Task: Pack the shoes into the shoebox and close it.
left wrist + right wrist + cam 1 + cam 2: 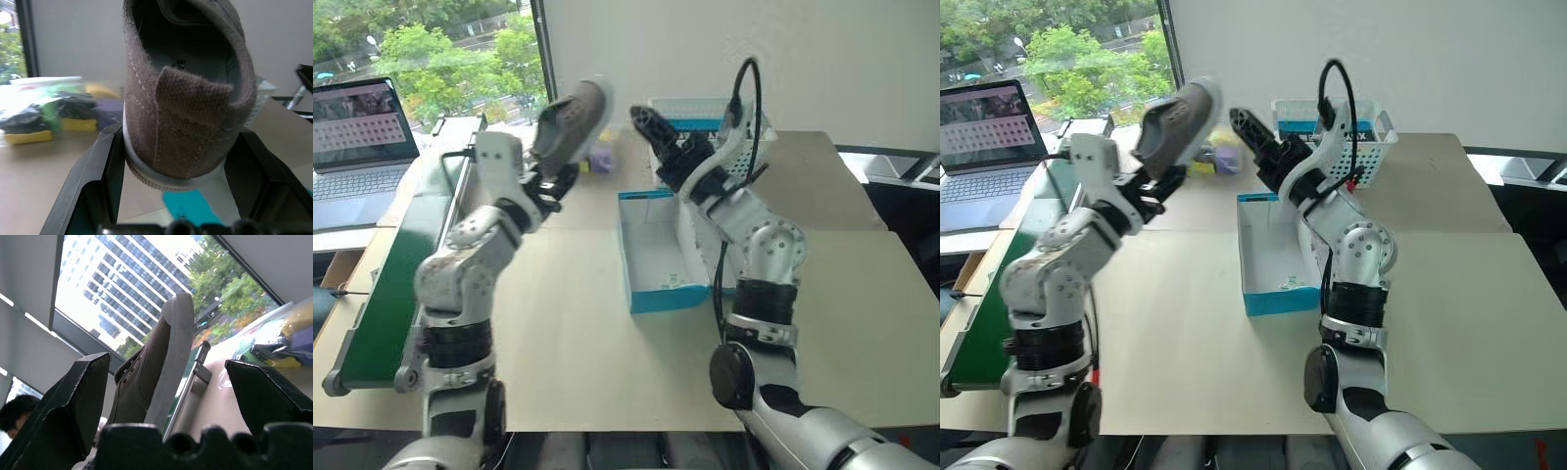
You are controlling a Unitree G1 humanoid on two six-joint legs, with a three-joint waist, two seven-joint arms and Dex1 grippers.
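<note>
With my left gripper (558, 181) clamped on the shoe's (570, 120) heel, raised at ten o'clock of the open shoebox (656, 257), I'd hand it over to my right gripper (644, 121), wide open and empty.

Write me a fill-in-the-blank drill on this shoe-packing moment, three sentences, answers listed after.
1. The left gripper grips a grey-brown shoe by its ____ end.
2. The blue shoebox on the table is open and holds ____ shoes.
3. The right gripper has its fingers ____, holding nothing.

Missing words: heel; no; open
</note>
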